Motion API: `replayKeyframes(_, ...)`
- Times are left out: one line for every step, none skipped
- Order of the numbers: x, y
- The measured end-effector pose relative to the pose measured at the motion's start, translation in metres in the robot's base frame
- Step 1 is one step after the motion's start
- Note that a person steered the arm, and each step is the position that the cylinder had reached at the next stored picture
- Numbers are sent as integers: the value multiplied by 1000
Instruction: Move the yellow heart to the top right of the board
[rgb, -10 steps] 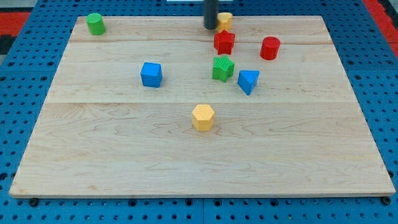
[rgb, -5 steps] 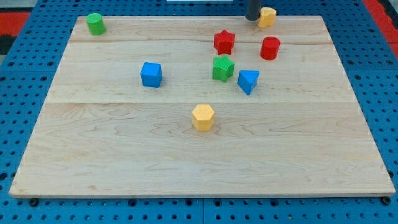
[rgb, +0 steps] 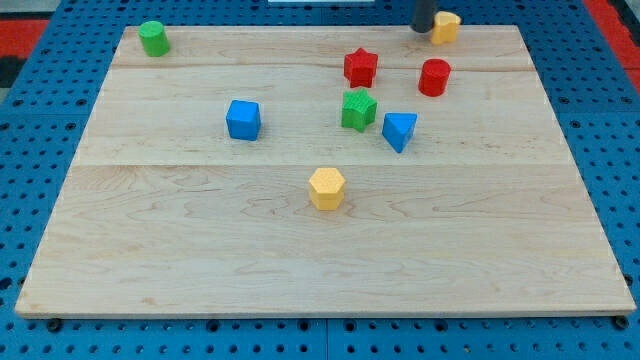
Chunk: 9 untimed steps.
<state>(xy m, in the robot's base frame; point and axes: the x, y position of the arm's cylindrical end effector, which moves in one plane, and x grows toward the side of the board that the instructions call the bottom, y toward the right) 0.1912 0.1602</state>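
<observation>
Rightward since before, yellow heart (rgb: 446, 26) hugs the board's (rgb: 300, 260) top edge, my tip (rgb: 422, 29) touching its left.

My tip (rgb: 422, 29) sits at the view's top edge of the wooden board (rgb: 200, 260), touching the left side of the yellow heart (rgb: 446, 27). Below the heart lies the red cylinder (rgb: 434, 77), with the red star (rgb: 360, 68) to its left. Under the star sits the green star-shaped block (rgb: 358, 109), the blue triangular block (rgb: 399, 130) just beside it to the right. The blue cube (rgb: 243, 119) lies further left, the yellow hexagonal block (rgb: 327, 188) near the middle, the green cylinder (rgb: 153, 38) top left.

red star (rgb: 361, 68), blue cube (rgb: 243, 119), yellow hexagon (rgb: 327, 188)
</observation>
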Motion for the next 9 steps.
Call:
replayKeyframes(0,6)
replayKeyframes(1,5)
replayKeyframes(1,13)
replayKeyframes(1,26)
replayKeyframes(7,26)
replayKeyframes(14,26)
replayKeyframes(14,26)
replayKeyframes(20,26)
replayKeyframes(29,26)
